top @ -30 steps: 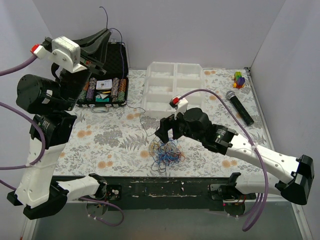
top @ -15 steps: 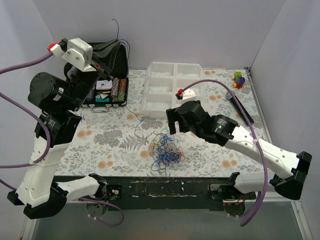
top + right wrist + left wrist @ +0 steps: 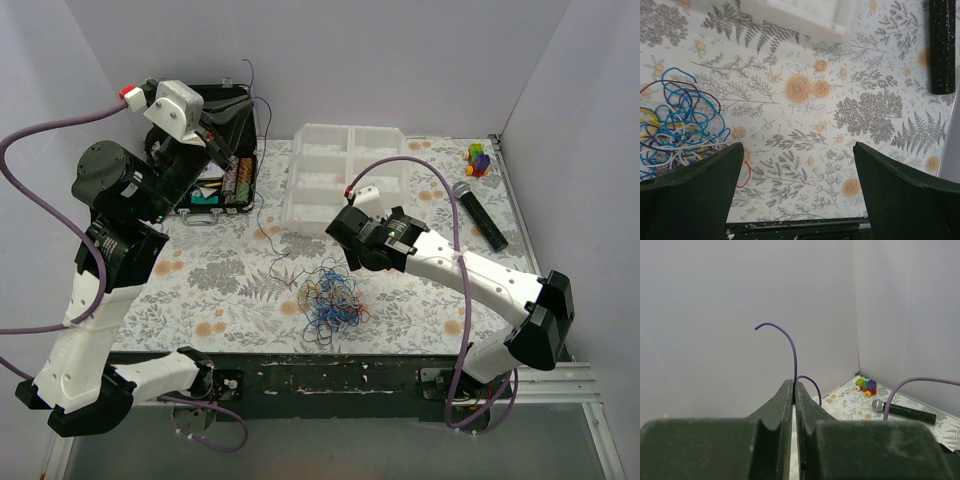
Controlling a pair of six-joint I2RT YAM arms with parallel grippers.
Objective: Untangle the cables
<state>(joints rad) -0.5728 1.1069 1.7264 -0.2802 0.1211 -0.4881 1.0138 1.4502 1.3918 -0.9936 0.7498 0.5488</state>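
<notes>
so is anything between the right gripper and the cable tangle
Nothing visible does. The open right gripper hangs over patterned tablecloth with the cable tangle just beside one finger, no object between. The left gripper, raised, is shut on a thin purple wire.

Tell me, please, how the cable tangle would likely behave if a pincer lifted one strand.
Probably light: the cables are thin wire loops. Likely springy, not limp: the purple strand in the shut left pincer holds an arc upward. The interlocked loops would probably drag neighbours along.
</notes>
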